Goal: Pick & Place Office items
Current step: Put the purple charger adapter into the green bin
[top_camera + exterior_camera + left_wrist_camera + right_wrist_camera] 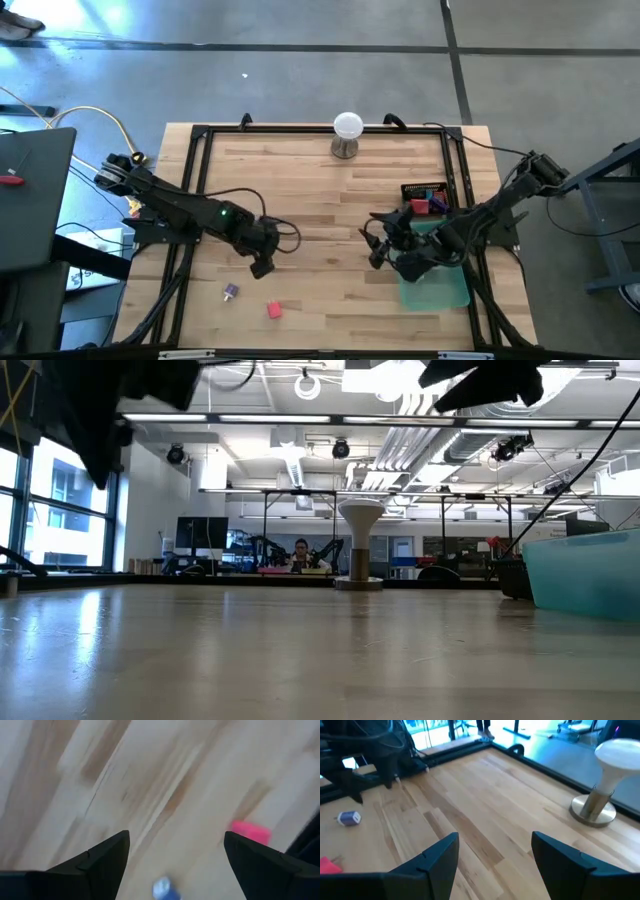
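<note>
The wooden table (320, 220) fills most of the overhead picture, with a black frame (205, 135) running along its edges. The left arm (180, 212) reaches in from the left side and the right arm (480, 225) from the right.

A see-through green tray (440, 285) sits at the table's right side, under the right arm; the level view shows its pale wall (590, 575) at the right. Just behind it is a small black bin (425, 195) holding a cluster of office pieces (428, 202) in red, purple and other colours.

A white, flat-topped, flared piece on a metal stand (347, 135) stands near the far edge, about midway across; it also appears in the right wrist view (605, 780).

The left gripper (262, 262) hangs above bare wood in the left half of the table. Its two dark fingers (100, 862) stand wide apart with nothing between them, so it is released and empty. The right gripper (385, 245) hovers near the middle of the table, just left of the tray, its fingers (437, 857) spread with only bare table showing between them.

Two loose pieces lie near the front edge, close to the left gripper: a pink block (273, 310) and, just to its left, a small purple piece (231, 292). They lie apart from each other, and neither gripper touches them.
</note>
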